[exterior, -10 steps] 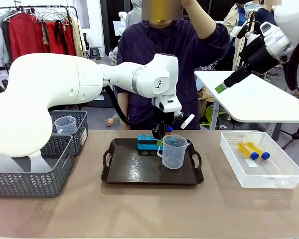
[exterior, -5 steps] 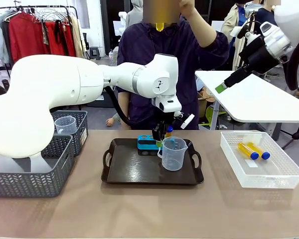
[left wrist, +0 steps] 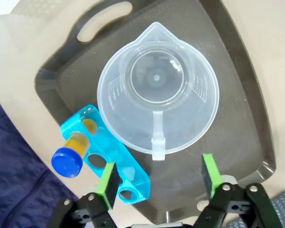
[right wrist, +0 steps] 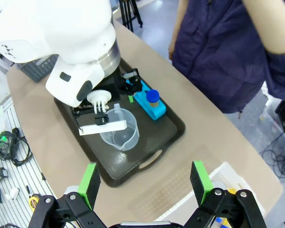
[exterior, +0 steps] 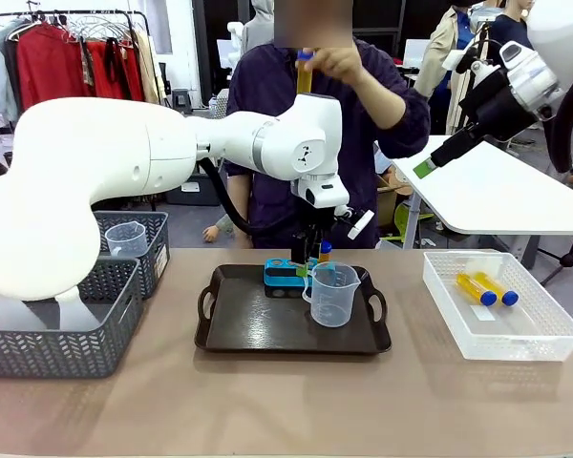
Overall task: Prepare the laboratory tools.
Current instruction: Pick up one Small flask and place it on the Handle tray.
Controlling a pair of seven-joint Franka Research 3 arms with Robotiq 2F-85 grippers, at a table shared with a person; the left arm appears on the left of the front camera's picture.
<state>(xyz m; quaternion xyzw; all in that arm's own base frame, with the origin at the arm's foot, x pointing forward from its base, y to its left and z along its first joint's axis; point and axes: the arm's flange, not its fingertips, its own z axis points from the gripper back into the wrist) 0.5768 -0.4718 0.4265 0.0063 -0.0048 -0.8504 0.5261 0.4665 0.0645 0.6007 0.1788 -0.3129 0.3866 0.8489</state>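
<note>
Jaws on your L gripper (left wrist: 158, 166) stand apart, empty; rack (left wrist: 133, 176) w/ one tube (left wrist: 68, 160) under one finger, beaker (left wrist: 156, 85) between. R gripper (right wrist: 145, 176) spread, empty.

The left arm (exterior: 105, 181) is glossy white, a black cable (exterior: 218, 194) at its five o'clock. The left gripper (left wrist: 158, 176) is black, green-padded.

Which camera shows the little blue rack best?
Left wrist view: it looks down on the rack, showing holes and one tube. Front view: partly behind the beaker. Right wrist view: small, far off.
</note>
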